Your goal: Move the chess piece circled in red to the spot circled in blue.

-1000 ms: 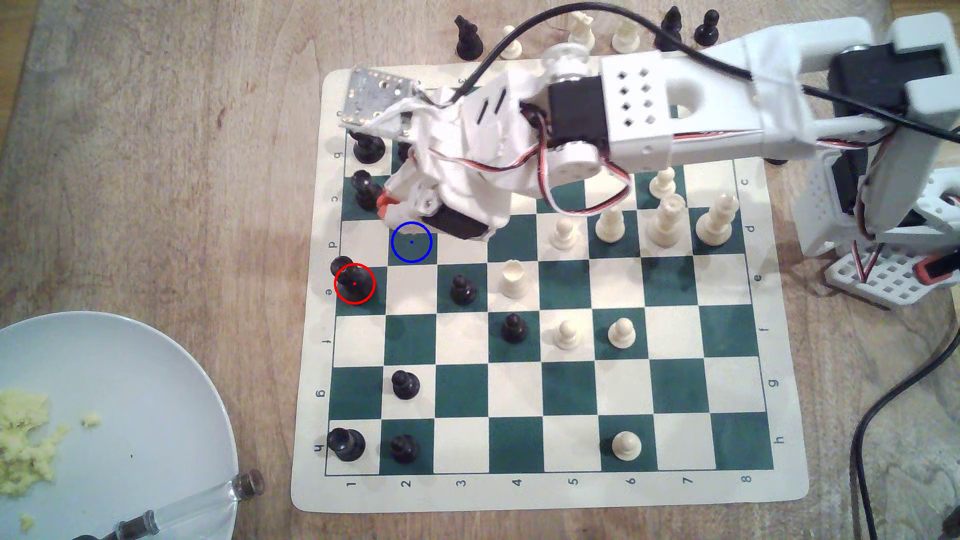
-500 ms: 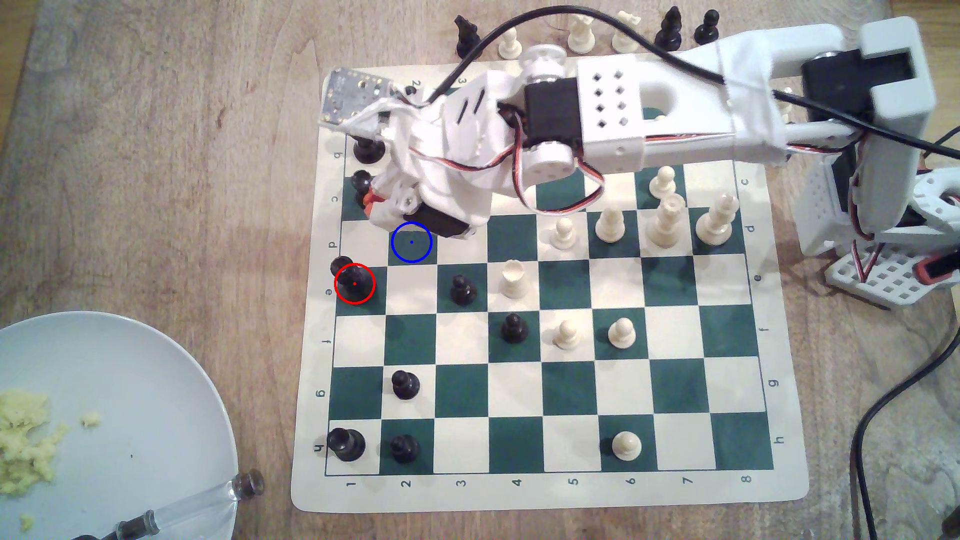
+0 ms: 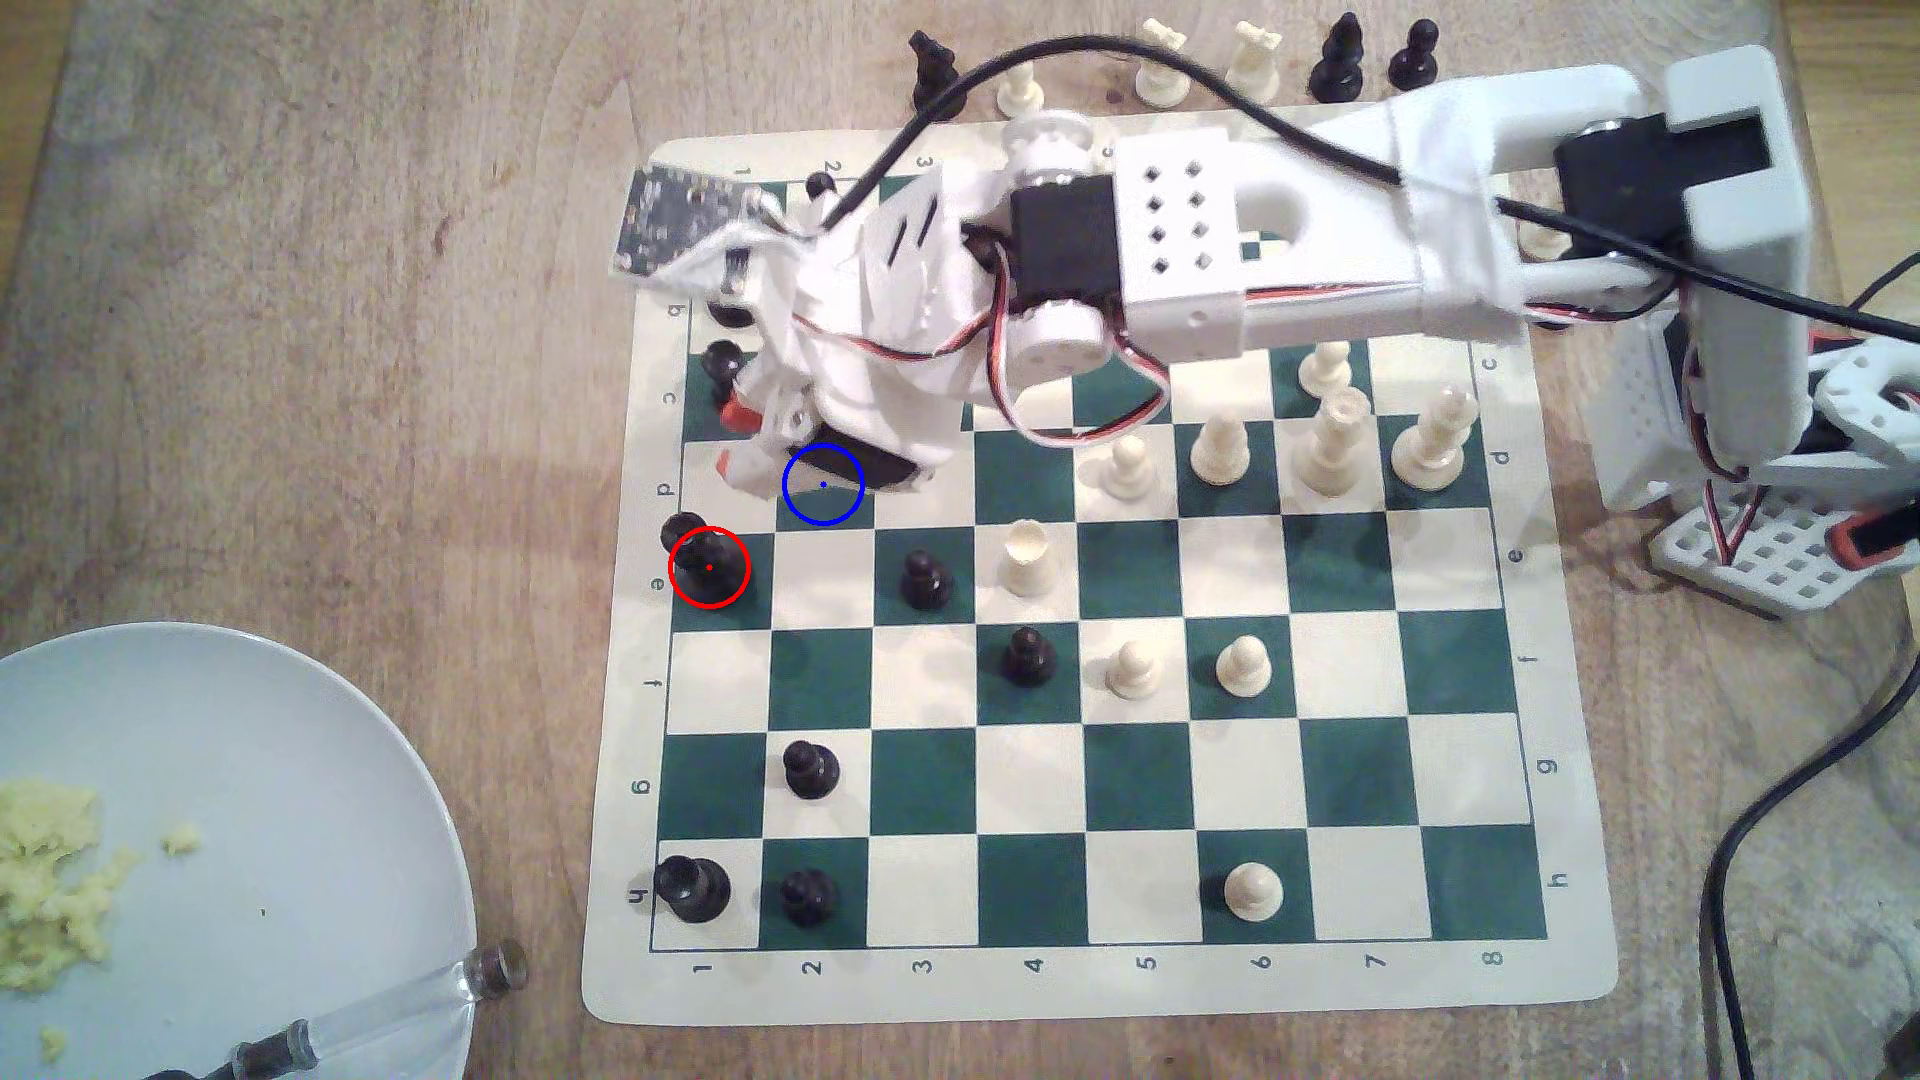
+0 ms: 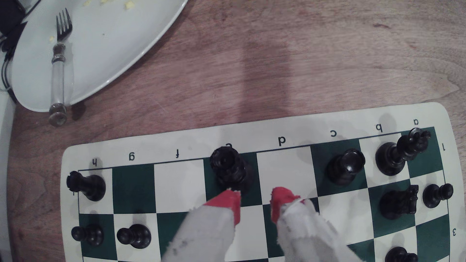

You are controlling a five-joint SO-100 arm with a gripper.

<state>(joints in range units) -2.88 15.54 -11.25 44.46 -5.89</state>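
Observation:
The chess piece circled in red (image 3: 710, 566) is glossy black with a wide base and a broad flat-rimmed top. It stands on a green square at the board's edge on the exterior view's left, and the wrist view shows the same piece (image 4: 229, 168). My gripper (image 3: 736, 441) hovers one row beyond it, over the white edge square. In the wrist view the gripper (image 4: 256, 196) is open with nothing between its red-tipped fingers (image 4: 233, 201). One tip is close to the piece's base. The spot circled in blue (image 3: 823, 484) is a green square partly covered by the gripper body.
Black pieces (image 3: 724, 369) stand just behind the gripper, with a black knight (image 4: 401, 201) nearby. A black pawn (image 3: 925, 582) and a white piece (image 3: 1029, 561) stand mid-board. A plate (image 3: 260, 748) with a fork (image 4: 59, 65) lies off the board. Captured pieces (image 3: 1164, 68) line the far edge.
The arm has swung toward the exterior view's left and down toward the red-circled piece. The red fingertips, close together before, now stand apart.

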